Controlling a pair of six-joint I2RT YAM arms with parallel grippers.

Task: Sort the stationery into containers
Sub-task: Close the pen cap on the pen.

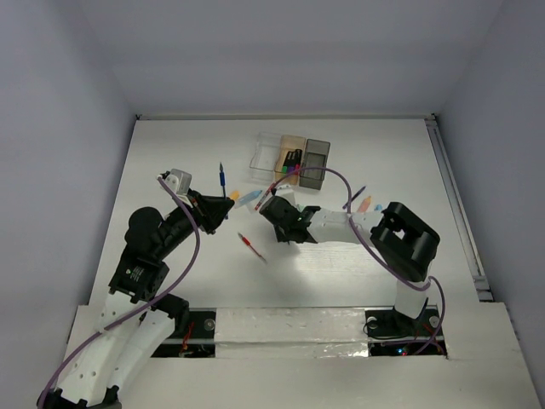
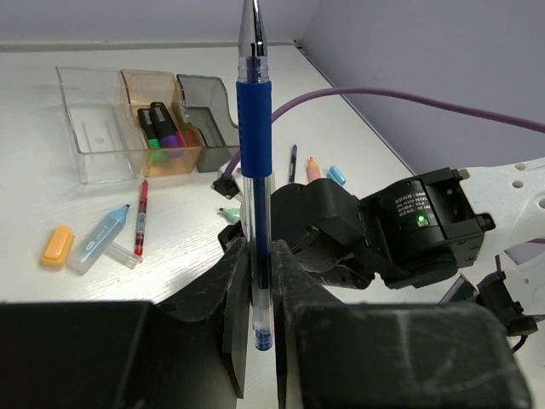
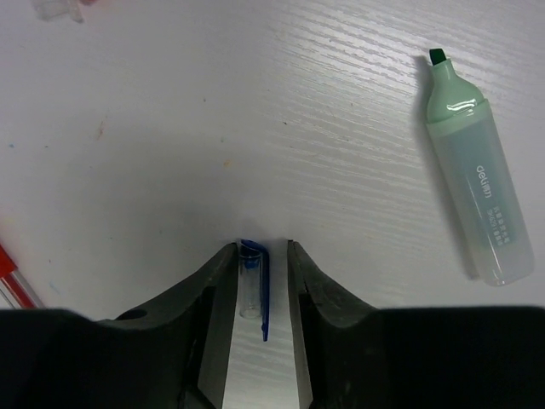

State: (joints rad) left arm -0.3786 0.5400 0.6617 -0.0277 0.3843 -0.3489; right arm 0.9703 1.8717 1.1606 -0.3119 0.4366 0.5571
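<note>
Blue-sleeved pen (image 2: 254, 119) stands upright, pinched in the left gripper (image 2: 260, 277). The tan box (image 2: 149, 78) holding markers lies at eleven o'clock, and the right arm (image 2: 400, 226) crowds in at three o'clock. The right gripper (image 3: 260, 256) straddles a clear cap (image 3: 249, 290) on the table, its jaws slightly spread. A green highlighter (image 3: 473, 183) lies at two o'clock.

The right hand (image 3: 261, 249) hangs low over the white surface (image 3: 170, 128). A tiny clear plastic pen cap with a blue clip (image 3: 251, 290) lies between its two black fingers (image 3: 200, 319). A pale green marker (image 3: 473, 187) lies well apart.
</note>
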